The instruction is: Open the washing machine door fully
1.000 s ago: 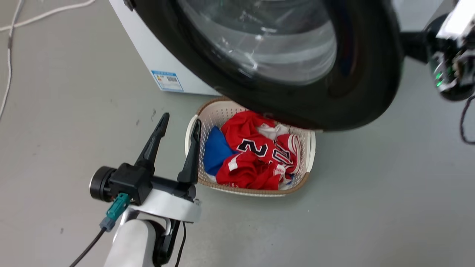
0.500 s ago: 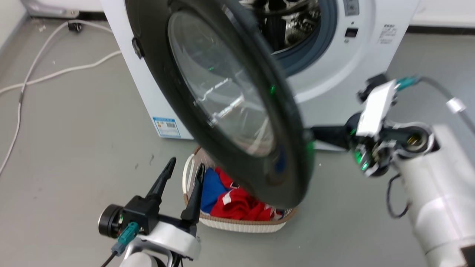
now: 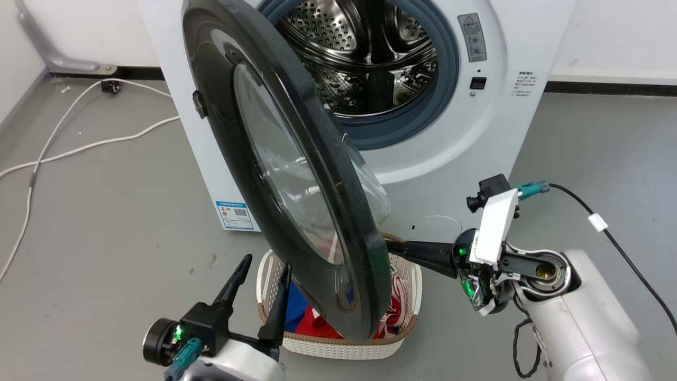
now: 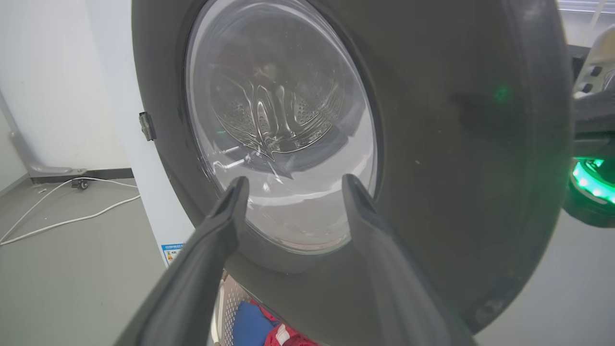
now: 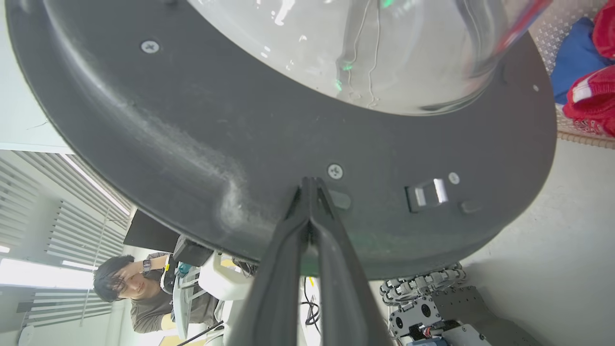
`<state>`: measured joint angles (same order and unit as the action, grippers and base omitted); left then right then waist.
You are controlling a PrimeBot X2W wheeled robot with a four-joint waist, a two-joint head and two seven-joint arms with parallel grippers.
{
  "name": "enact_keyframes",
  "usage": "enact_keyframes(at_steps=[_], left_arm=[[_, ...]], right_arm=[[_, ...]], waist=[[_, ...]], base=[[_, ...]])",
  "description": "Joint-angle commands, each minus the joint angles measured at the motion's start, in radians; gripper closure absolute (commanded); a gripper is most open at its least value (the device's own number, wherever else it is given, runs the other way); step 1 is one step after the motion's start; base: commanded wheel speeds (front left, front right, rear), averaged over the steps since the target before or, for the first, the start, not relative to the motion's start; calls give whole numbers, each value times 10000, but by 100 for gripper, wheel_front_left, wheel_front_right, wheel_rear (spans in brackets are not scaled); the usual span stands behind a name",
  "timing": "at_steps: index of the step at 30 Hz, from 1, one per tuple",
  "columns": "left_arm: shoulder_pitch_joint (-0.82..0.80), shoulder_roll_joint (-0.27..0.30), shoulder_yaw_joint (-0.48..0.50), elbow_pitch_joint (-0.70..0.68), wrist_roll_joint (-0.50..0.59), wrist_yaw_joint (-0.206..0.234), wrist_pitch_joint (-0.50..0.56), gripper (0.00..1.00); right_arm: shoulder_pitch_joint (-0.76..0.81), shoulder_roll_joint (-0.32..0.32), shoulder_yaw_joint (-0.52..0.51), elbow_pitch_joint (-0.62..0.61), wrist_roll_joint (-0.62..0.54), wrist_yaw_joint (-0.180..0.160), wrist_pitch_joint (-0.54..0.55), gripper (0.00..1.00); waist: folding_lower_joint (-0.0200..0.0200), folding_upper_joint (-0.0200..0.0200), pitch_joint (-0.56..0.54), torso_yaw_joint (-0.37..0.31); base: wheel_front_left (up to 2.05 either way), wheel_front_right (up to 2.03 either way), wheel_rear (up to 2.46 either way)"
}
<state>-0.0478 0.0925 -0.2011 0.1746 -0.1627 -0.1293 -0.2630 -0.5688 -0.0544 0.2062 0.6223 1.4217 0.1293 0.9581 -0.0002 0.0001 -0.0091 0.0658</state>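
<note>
The washing machine door (image 3: 288, 174) is standing partly open, hanging from the left side of the washing machine (image 3: 465, 143) and swinging out toward the camera; its lower edge is hanging over a white basket (image 3: 338, 349) of red and blue clothes (image 3: 316, 329); behind it the steel drum (image 3: 365, 58) and the grey gasket (image 3: 447, 90) are showing. The right gripper (image 3: 392, 245) is pointing at the inner side of the door near the rim; its jaws are pressed together with nothing between them, and the tips are touching the black inner face (just beside a screw (image 5: 335, 171), in the right wrist view). The left gripper (image 3: 267, 263) is hovering before the outer face, beside the basket; its jaws are spread wide and gripping nothing, apart from the door. A white cable (image 3: 79, 151) is lying on the grey floor (image 3: 106, 248) at the left.
</note>
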Motion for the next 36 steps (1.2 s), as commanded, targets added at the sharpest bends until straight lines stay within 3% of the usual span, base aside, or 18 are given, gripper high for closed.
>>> enact_keyframes(at_steps=[1, 3, 4, 13, 14, 15, 16, 17, 20, 25, 29, 32, 36], left_arm=[[66, 72, -48, 23, -76, -22, -24, 0], [72, 120, -45, 47, -106, -22, -24, 0], [61, 95, -6, 98, -172, -22, -24, 0], [238, 41, 116, 229, -195, -22, -24, 0], [246, 37, 149, 263, -214, -22, -24, 0], [247, 41, 165, 265, -208, -22, -24, 0], [265, 37, 191, 261, -204, -22, -24, 0], [303, 34, 223, 276, -197, -16, -24, 0], [336, 20, 289, 305, -170, -11, -24, 0], [369, 16, 345, 336, -98, -11, -24, 0], [352, 50, 424, 348, -79, -5, -24, 0], [356, 71, 526, 343, -47, 43, -24, 0], [345, 72, 637, 326, -6, 85, -24, 0]], right_arm=[[279, 53, 61, -124, 8, 25, -289, 100], [421, 56, 12, -326, 116, 25, -825, 100], [772, 53, -338, -728, 163, 25, -2351, 100], [2709, 48, -1454, -2752, 86, 25, -4980, 100], [3348, 51, -1666, -3244, 182, 25, -5389, 56], [3633, 53, -1738, -3461, 167, 25, -5577, 39], [3928, 53, -1769, -3689, -6, 25, -5772, 13], [4217, 50, -1823, -3869, -183, 25, -6007, 0], [4904, 52, -2051, -4347, -679, 25, -6753, 0], [5600, -171, -2524, -4873, -2492, 25, -8240, 0], [5849, -621, -2858, -5245, -5112, 25, -9403, 0], [5936, -1000, -3034, -5490, -7777, 24, -9950, 0], [5916, -878, -3088, -5957, -10407, 15, -10284, 0]], waist=[[2, -1, -33, -5], [2, -1, -80, -15], [2, -1, -161, -46], [2, -1, -417, -145], [2, -1, -454, -167], [2, -1, -468, -191], [2, -1, -478, -211], [2, -1, -491, -232], [2, -1, -507, -274], [2, -1, -530, -324], [2, -1, -534, -372], [2, -1, -527, -445], [2, -1, -521, -521]], base=[[0, 0, 0], [0, 0, 0], [0, 0, 0], [0, 0, 0], [0, 0, 0], [0, 0, 0], [0, 0, 0], [0, 0, 0], [0, 0, 0], [0, 0, 0], [0, 0, 0], [0, 0, 0], [0, 0, 0]])
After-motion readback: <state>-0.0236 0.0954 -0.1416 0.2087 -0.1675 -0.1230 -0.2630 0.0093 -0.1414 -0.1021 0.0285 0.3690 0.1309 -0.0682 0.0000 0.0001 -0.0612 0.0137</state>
